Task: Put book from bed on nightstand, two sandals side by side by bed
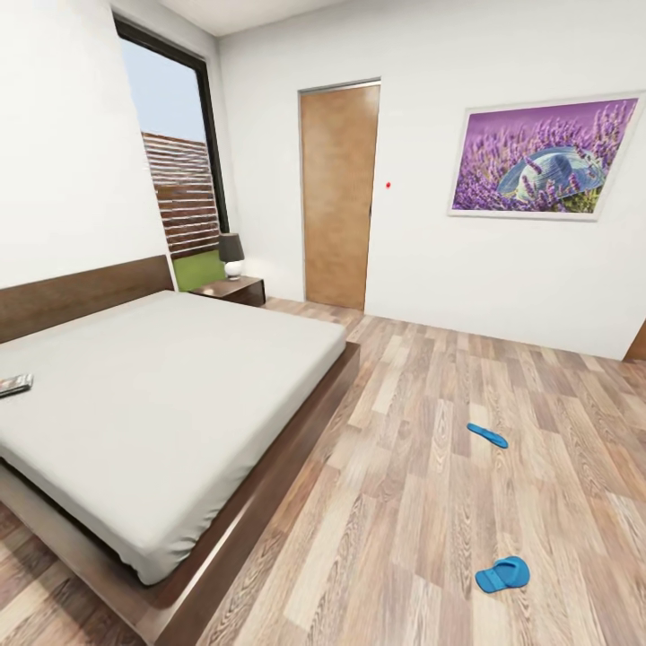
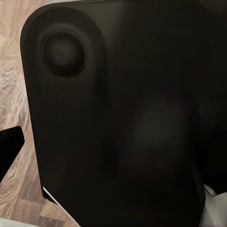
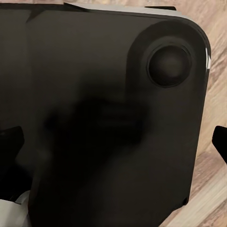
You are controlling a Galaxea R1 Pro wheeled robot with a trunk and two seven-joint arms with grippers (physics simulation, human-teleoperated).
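Note:
The bed [image 1: 170, 404], with a pale mattress on a dark wooden base, takes up the left of the head view. The book [image 1: 14, 385] lies on the mattress at the far left edge, small and dark. A dark-brown nightstand [image 1: 231, 289] stands beyond the bed's head under the window. Two blue sandals lie apart on the plank floor to the right of the bed, one farther off [image 1: 487, 435] and one nearer [image 1: 502, 574]. My right gripper [image 3: 113, 142] has its black fingertips [image 3: 220, 141] wide apart. One fingertip [image 2: 10, 144] of my left gripper [image 2: 113, 146] sits at the picture's edge.
A small lamp [image 1: 231, 254] stands on the nightstand. A brown door [image 1: 338, 196] and a lavender picture [image 1: 543, 157] are on the far wall, and a tall window [image 1: 179, 170] is at the left. A dark rounded panel [image 2: 123, 113] of the robot blocks both wrist cameras.

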